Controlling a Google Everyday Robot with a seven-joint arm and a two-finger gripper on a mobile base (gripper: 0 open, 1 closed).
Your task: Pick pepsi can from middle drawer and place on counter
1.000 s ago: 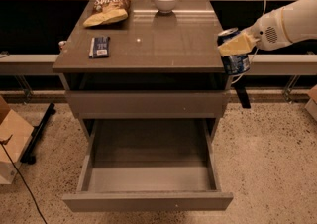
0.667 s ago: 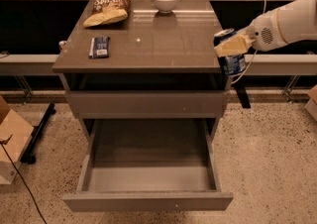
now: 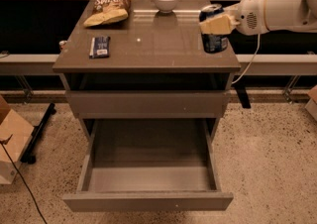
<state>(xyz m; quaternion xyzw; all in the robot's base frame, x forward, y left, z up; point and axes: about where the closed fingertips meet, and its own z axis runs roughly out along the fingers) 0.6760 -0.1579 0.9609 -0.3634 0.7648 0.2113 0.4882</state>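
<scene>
Nearest the camera, the middle drawer (image 3: 148, 200) stands pulled well out of the cabinet, its plain front facing forward and its shallow grey-brown floor in full view. It hangs over a speckled floor (image 3: 267, 158), and a cardboard box (image 3: 11, 136) sits at the left edge beside the cabinet. Above the open drawer is a closed drawer front (image 3: 148, 104), with a dark open slot between it and the top.

The tabletop (image 3: 153, 44) is glossy and grey-brown. Toward its front left lies a flat dark-blue packet (image 3: 100, 47), its length running front to back.

At the right side of the tabletop, near the front corner, is the pepsi can (image 3: 214, 42). It is upright, long axis vertical, silver rim pointing up; whether the base actually rests on the tabletop cannot be told. The hand (image 3: 216, 23) is clenched around the can's upper half, one tan finger (image 3: 220, 22) lying across the side that faces the camera. The white arm (image 3: 277, 7) reaches in from the right edge, roughly level, and a thin cable (image 3: 247, 64) droops below it past the tabletop's right edge.

Farther back, a yellow chip bag (image 3: 109, 7) lies at the rear left, and a white bowl (image 3: 166, 0) stands mouth-up at the rear centre, well apart from the can.
</scene>
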